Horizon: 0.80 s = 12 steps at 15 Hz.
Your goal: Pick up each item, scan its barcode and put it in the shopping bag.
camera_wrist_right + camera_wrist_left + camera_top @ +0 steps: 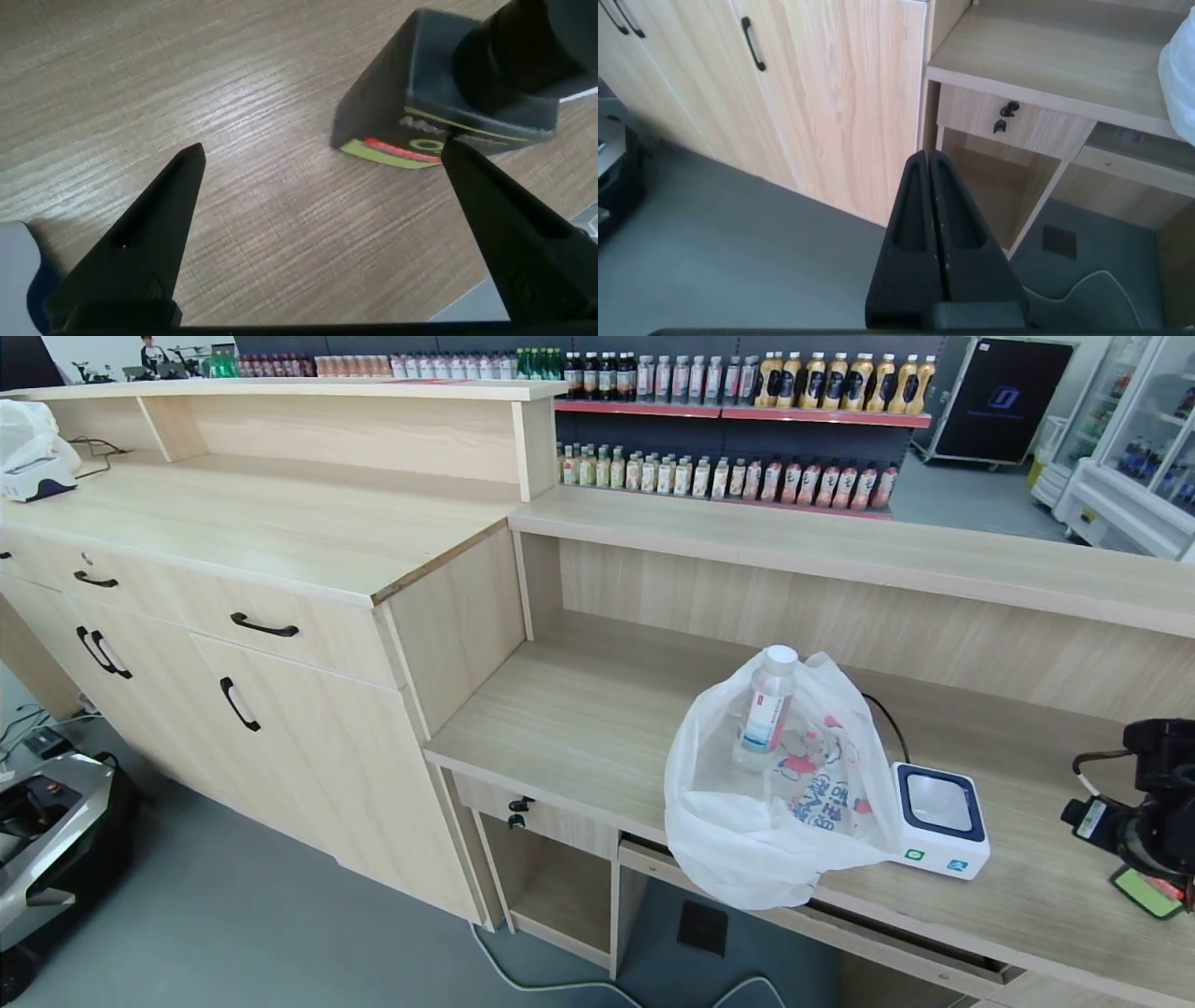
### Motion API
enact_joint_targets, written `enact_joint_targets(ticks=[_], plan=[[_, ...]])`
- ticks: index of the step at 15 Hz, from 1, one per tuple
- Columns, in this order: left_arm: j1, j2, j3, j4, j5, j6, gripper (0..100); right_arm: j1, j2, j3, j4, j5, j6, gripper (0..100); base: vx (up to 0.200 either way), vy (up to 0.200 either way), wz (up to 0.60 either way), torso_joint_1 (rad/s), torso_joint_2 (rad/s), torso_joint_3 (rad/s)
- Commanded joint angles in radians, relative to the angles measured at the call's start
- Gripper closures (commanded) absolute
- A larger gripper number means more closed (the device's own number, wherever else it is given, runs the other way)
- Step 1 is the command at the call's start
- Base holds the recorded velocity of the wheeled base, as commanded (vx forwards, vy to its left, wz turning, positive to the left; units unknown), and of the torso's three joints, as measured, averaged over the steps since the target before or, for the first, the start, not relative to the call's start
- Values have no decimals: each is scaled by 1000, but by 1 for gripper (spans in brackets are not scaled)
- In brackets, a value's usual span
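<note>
Lower shelf of the light wood counter [579, 709]: a white, translucent plastic shopping bag [747, 840] sits at the front edge, mouth open upward, its bottom bulging slightly over the edge.
Bag contents: one clear plastic bottle with a white cap and a red, white and blue label [770, 705]. It stands nearly upright, with the cap above the bag's rim. No other item can be made out inside.
White square barcode scanner with a dark blue frame round its window [938, 817]: on the counter, touching the bag on the robot's right. A black cable [892, 723] curves behind the bag towards it.
Right gripper [325, 157]: fingers spread wide and holding nothing, low over the counter top. Just beyond the fingertips lies a small dark box with a green and red label [411, 131], partly covered by something black that I cannot identify.
Left gripper [934, 224]: fingers pressed together with nothing between them, over the grey floor [738, 243] in front of the cabinet doors [840, 93].
</note>
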<state>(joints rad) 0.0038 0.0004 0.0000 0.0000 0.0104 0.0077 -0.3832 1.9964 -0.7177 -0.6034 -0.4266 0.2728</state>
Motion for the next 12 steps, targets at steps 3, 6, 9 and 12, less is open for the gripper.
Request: enact_joint_targets(ticks=[3, 6, 9, 12], plan=[[1, 0, 0, 0, 0, 0, 100, 3, 56, -8, -4, 0, -1, 0, 0, 0, 0, 0, 0, 0], [1, 0, 0, 0, 0, 0, 100, 40, -7, 64, 1, -17, -9, 0, 0, 0, 0, 0, 0, 0], [1, 0, 0, 0, 0, 0, 100, 67, -197, 165, 4, -20, -121, 0, 0, 0, 0, 0, 0, 0], [1, 0, 0, 0, 0, 0, 100, -31, -364, 208, 54, -24, -374, 0, 0, 0, 0, 0, 0, 0]])
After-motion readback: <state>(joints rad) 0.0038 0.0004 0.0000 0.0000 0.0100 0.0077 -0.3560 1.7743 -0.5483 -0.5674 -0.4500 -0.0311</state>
